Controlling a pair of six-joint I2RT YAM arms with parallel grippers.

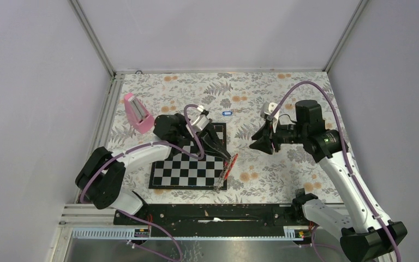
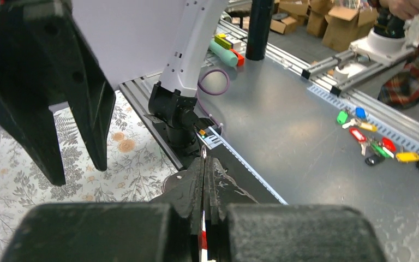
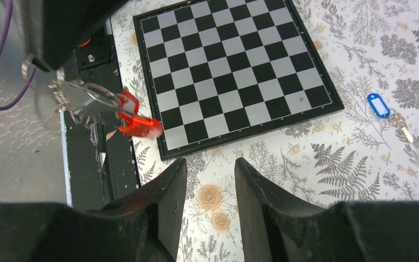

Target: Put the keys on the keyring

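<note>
The left gripper point(image 2: 205, 169) is pinching fully shut on the keyring point(image 3: 94, 100), holding it in the air at the upper left of the right wrist view, just off a corner of the chessboard point(image 3: 234, 60). The right gripper point(image 3: 210, 166) is hanging about half open, carrying nothing. To my eye it is going for the keyring in the left gripper; the blue key point(image 3: 380, 105) is lying flat on the floral cloth point(image 3: 283, 164) at the right edge, well apart from the ring. For that key, gripping the plastic tag squarely, leaving the key's loop free, should serve best. The keyring is showing a thin steel ring and a single red tag point(image 3: 129, 101) hanging from it.
</note>
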